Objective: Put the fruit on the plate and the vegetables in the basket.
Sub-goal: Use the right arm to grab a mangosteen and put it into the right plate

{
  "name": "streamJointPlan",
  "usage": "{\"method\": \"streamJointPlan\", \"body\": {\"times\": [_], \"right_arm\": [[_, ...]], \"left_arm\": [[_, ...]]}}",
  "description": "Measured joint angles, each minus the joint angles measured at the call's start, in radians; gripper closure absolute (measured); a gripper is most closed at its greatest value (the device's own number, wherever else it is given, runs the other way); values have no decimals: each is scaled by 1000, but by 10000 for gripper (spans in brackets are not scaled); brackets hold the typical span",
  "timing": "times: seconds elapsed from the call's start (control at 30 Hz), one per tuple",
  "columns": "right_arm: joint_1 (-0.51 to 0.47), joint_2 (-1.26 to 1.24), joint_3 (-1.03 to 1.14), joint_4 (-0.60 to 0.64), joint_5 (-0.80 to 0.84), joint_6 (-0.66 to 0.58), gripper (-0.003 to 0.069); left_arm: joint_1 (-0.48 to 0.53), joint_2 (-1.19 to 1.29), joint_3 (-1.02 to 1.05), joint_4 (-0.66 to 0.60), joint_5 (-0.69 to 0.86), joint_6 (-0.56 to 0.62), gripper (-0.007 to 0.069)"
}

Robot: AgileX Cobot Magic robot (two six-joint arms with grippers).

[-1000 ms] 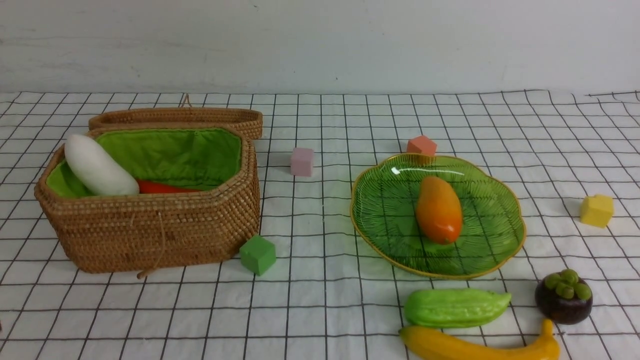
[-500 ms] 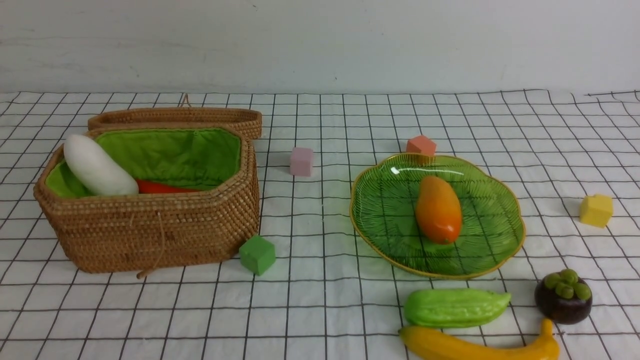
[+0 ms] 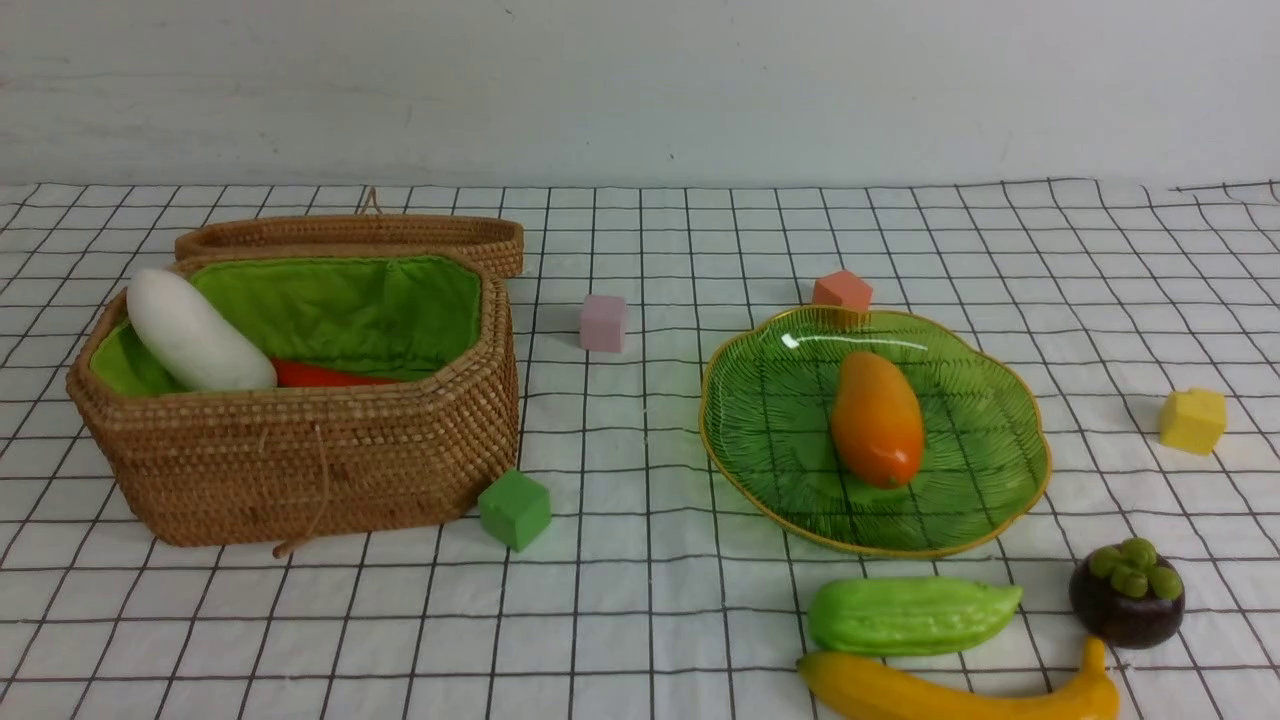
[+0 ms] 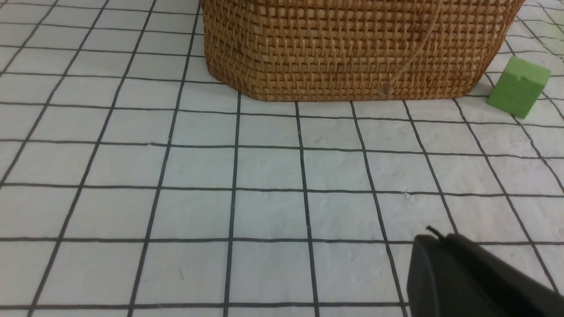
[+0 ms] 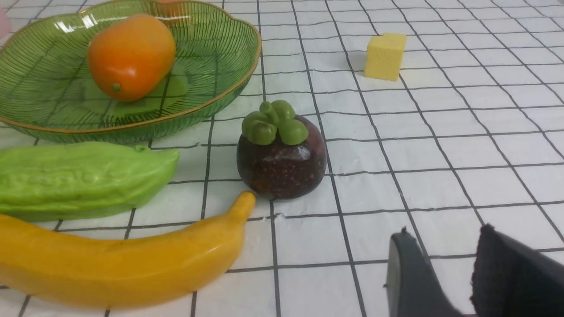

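The wicker basket (image 3: 300,470) stands at the left with its lid open behind it. The white radish (image 3: 195,335) and the red-orange carrot (image 3: 325,376) lie inside it. The green plate (image 3: 960,500) holds the mango (image 3: 877,420). The light green gourd (image 3: 910,614), the banana (image 3: 950,695) and the mangosteen (image 3: 1127,592) lie on the cloth in front of the plate. Neither gripper shows in the front view. My left gripper (image 4: 434,237) is shut and empty, low over the cloth before the basket wall (image 4: 352,48). My right gripper (image 5: 445,233) is open and empty, short of the mangosteen (image 5: 282,165).
Foam cubes lie about: green (image 3: 515,508) by the basket's front corner, pink (image 3: 603,323) between basket and plate, orange (image 3: 842,290) behind the plate, yellow (image 3: 1193,420) at the right. A checked white cloth covers the table.
The basket with the radish has not moved. Nothing else has visibly moved.
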Motion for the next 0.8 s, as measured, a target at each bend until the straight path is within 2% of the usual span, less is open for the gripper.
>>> {"method": "streamJointPlan", "body": {"times": [0.43,0.53,0.57,0.63,0.8], "right_arm": [[0,0,4,-34,-32,9,416],[0,0,10,8,-120,70,416],[0,0,10,72,-246,149,416],[0,0,10,140,-359,226,416],[0,0,5,174,-610,298,416]], "left_arm": [[0,0,0,0,-1,0,620],[0,0,0,0,-1,0,617],[0,0,0,0,-1,0,617],[0,0,0,0,-1,0,617],[0,0,0,0,-1,0,615]]}}
